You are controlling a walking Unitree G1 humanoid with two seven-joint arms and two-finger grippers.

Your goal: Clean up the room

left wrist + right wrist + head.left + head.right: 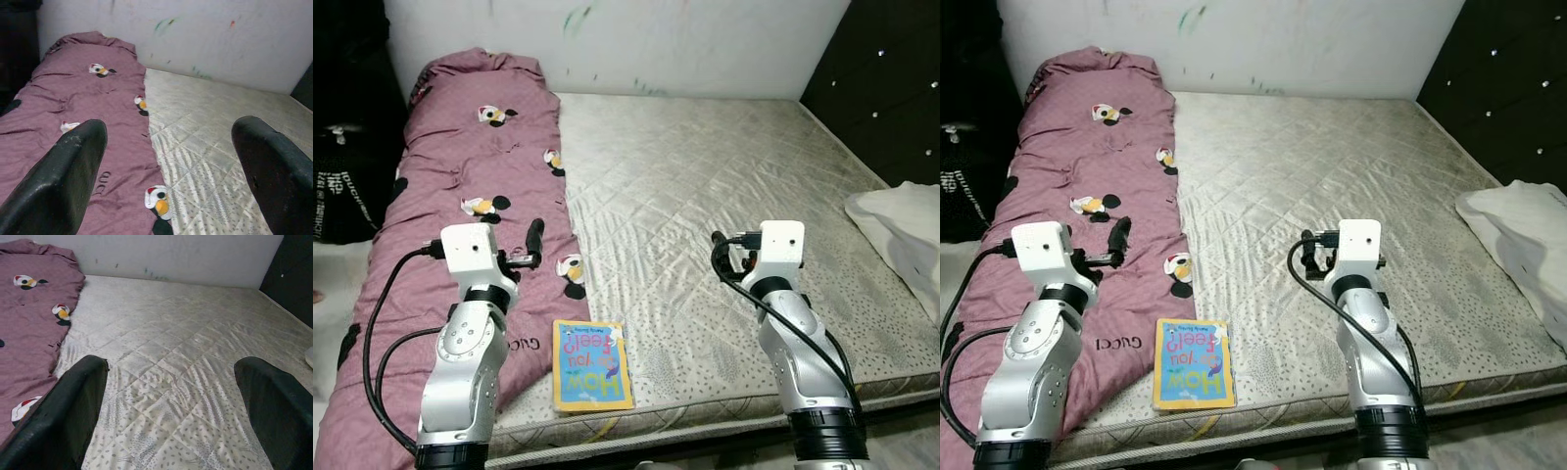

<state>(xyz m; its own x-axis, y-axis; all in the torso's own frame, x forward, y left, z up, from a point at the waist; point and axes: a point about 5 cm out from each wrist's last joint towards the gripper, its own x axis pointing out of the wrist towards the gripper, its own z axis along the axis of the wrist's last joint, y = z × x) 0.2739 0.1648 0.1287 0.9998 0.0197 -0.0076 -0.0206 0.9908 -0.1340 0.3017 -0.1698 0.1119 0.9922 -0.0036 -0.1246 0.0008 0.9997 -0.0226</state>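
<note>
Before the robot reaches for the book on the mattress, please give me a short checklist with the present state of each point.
1. Left gripper fingers open and holding nothing: ok.
2. Right gripper fingers open and holding nothing: ok.
3. Thin blue and yellow picture book lies flat near the front edge of the grey quilted mattress, nothing on top: ok.
4. Book is free of the mauve cartoon-print quilt: cannot tell; its left edge lies right at the quilt.
5. Space between the grippers and the book is unobstructed: ok.

The white pillow (901,230) is cut off at the right edge, the dark bag (342,186) at the left edge, and the purple blanket's (470,196) near end is hidden behind the left arm.
</note>
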